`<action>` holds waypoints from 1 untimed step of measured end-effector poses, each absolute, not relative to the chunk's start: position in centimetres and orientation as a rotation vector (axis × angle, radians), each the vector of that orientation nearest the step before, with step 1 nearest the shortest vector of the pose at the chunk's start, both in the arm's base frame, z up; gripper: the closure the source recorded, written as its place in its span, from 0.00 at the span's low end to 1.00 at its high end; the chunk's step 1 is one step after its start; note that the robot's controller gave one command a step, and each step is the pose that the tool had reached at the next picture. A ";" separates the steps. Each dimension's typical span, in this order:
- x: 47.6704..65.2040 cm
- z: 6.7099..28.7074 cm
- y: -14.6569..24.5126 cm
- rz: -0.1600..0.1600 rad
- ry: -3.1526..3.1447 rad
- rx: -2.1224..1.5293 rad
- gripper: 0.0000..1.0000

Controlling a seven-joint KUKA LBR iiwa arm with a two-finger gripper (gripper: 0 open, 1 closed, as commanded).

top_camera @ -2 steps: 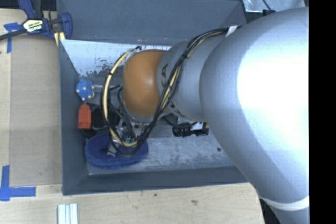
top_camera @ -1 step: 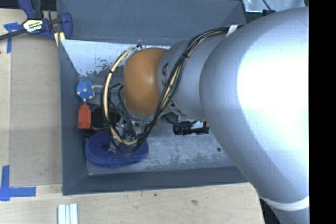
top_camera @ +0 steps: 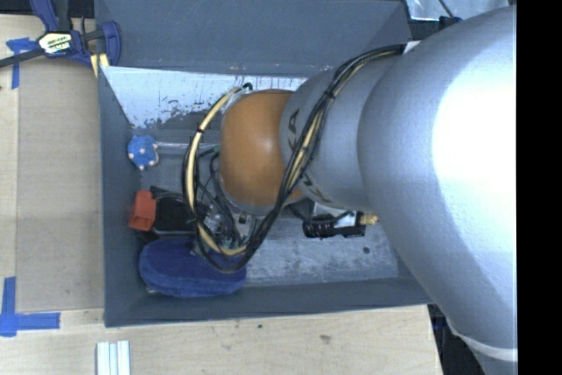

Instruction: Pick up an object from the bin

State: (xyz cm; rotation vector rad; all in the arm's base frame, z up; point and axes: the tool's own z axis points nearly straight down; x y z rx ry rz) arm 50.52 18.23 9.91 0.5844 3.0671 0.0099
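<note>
My gripper (top_camera: 221,228) hangs low in the bin's front left part, under the arm's wrist, with cables looped about it. Right below it lies a dark blue soft pouch (top_camera: 186,270) against the front wall, and the gripper's underside sits at the pouch's upper edge. To its left an orange block (top_camera: 143,211) is joined to a black piece (top_camera: 173,216) that runs in under the gripper. A small blue ball-like thing with pale spots (top_camera: 141,152) lies farther back by the left wall.
A black, pen-like thing with a yellow tip (top_camera: 335,227) lies to the right of the gripper, near the arm. The arm and its orange cover hide the bin's middle and right. The left and front walls are close to the gripper.
</note>
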 end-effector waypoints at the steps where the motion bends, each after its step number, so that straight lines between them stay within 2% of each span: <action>1: 54.2 7.9 18.3 -0.006 3.125 0.584 1.00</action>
